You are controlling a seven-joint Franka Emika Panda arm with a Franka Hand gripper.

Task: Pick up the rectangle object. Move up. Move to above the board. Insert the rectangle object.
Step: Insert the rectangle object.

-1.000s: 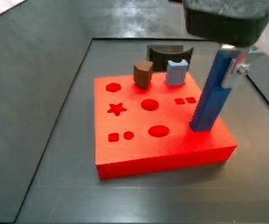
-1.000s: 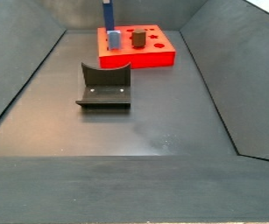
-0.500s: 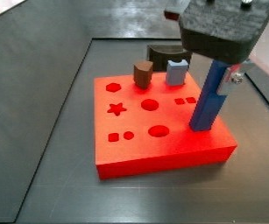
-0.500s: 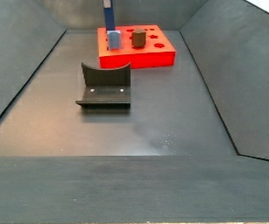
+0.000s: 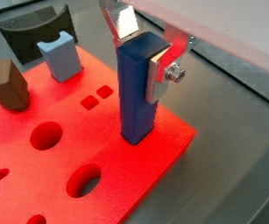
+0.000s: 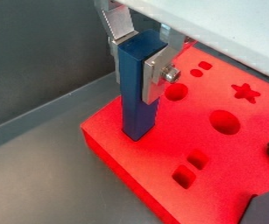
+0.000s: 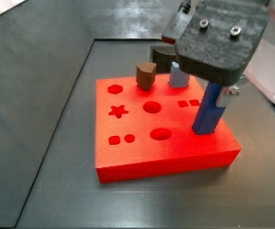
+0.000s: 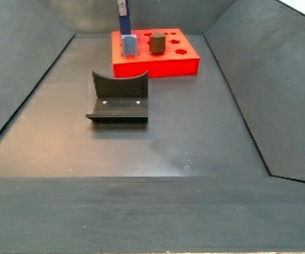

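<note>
gripper (image 5: 147, 48) around rectangle object (image 5: 138, 92) (contact unclear); foot in board (image 5: 95, 206)

Blue rectangle object (image 5: 139, 92) upright, lower end sunk into the board (image 5: 113, 171) near its edge. Gripper (image 5: 140, 44) at the bar's upper end, silver fingers (image 5: 164, 63) flanking it on both sides. Pale grey-blue block (image 5: 60, 56) and brown cylinder (image 5: 7, 84) standing in the board; black arch piece (image 5: 33, 28) beyond them.
</note>
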